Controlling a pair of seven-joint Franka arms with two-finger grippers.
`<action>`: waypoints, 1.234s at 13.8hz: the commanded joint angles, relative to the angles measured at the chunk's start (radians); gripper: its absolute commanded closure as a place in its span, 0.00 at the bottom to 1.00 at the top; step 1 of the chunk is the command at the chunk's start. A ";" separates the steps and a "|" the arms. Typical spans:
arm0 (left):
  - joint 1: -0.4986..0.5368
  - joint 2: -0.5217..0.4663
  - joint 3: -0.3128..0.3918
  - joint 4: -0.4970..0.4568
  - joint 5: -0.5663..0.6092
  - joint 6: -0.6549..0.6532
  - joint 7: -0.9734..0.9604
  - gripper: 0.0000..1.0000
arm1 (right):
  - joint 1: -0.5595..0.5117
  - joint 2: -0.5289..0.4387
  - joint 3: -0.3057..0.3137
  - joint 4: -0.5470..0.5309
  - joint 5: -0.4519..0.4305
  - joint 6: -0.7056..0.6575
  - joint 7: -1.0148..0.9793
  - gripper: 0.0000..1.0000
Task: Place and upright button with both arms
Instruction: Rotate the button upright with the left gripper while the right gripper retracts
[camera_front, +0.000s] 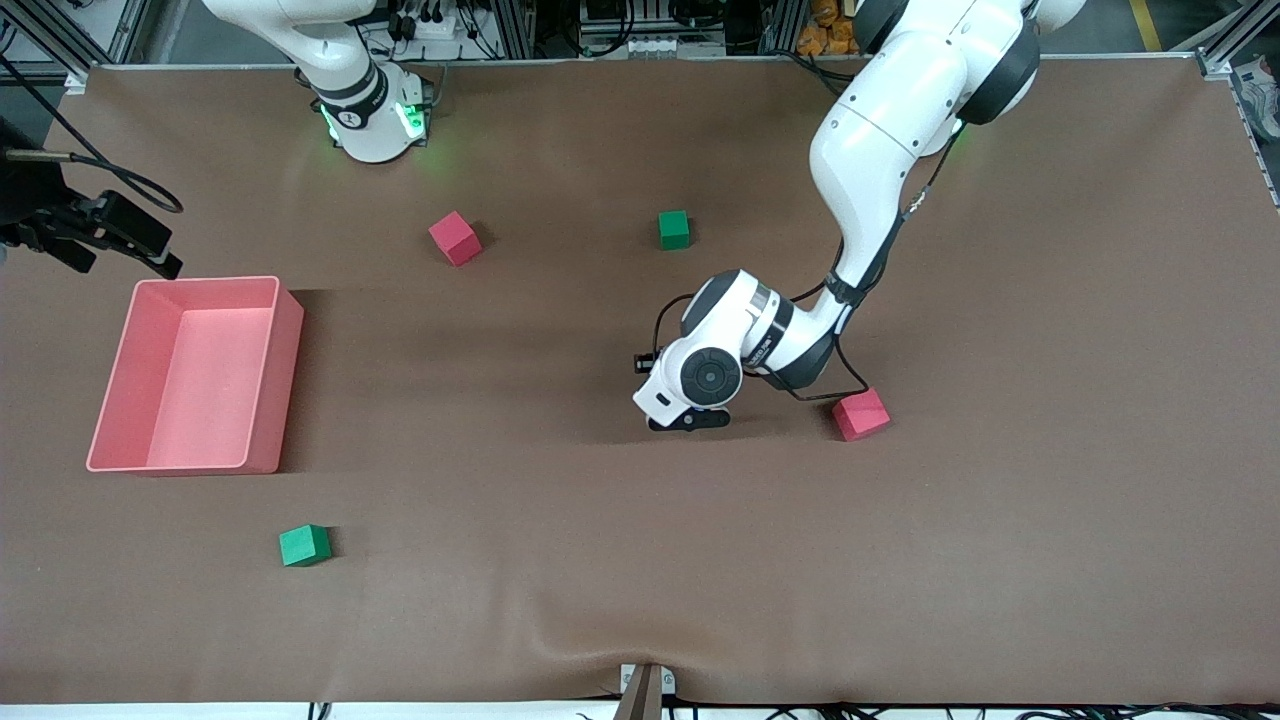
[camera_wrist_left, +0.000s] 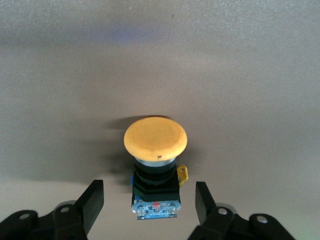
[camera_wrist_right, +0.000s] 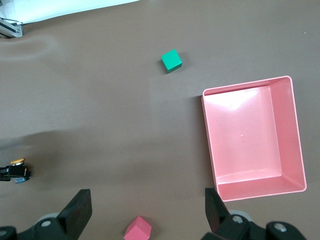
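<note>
The button (camera_wrist_left: 155, 145) has an orange cap on a black body with a blue base. It sits on the brown table mid-table, cap up as far as I can see. My left gripper (camera_wrist_left: 147, 192) is open and low at the table. Its fingers (camera_wrist_left: 92, 200) stand on either side of the button's base, apart from it. In the front view the left gripper (camera_front: 690, 420) shows under its wrist, and the button is hidden there. The button shows small in the right wrist view (camera_wrist_right: 19, 170). My right gripper (camera_wrist_right: 146, 200) is open and empty, high over the table beside the pink bin (camera_wrist_right: 295, 130). It is at the left edge of the front view.
The pink bin (camera_front: 290, 340) stands toward the right arm's end. A green cube (camera_front: 304, 545) lies nearer the front camera than the bin. A pink cube (camera_front: 455, 238) and a green cube (camera_front: 674, 229) lie toward the bases. Another pink cube (camera_front: 861, 414) lies beside the left wrist.
</note>
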 joint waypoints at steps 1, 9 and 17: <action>-0.012 0.019 0.012 0.033 -0.022 0.004 -0.014 0.22 | -0.020 0.015 0.023 0.036 -0.037 -0.055 -0.018 0.00; -0.010 0.028 0.012 0.033 -0.023 0.025 -0.043 0.81 | -0.022 0.012 0.056 0.035 -0.071 -0.089 -0.070 0.00; -0.015 -0.013 -0.001 0.031 -0.022 0.096 -0.207 1.00 | -0.022 0.012 0.054 0.035 -0.071 -0.089 -0.070 0.00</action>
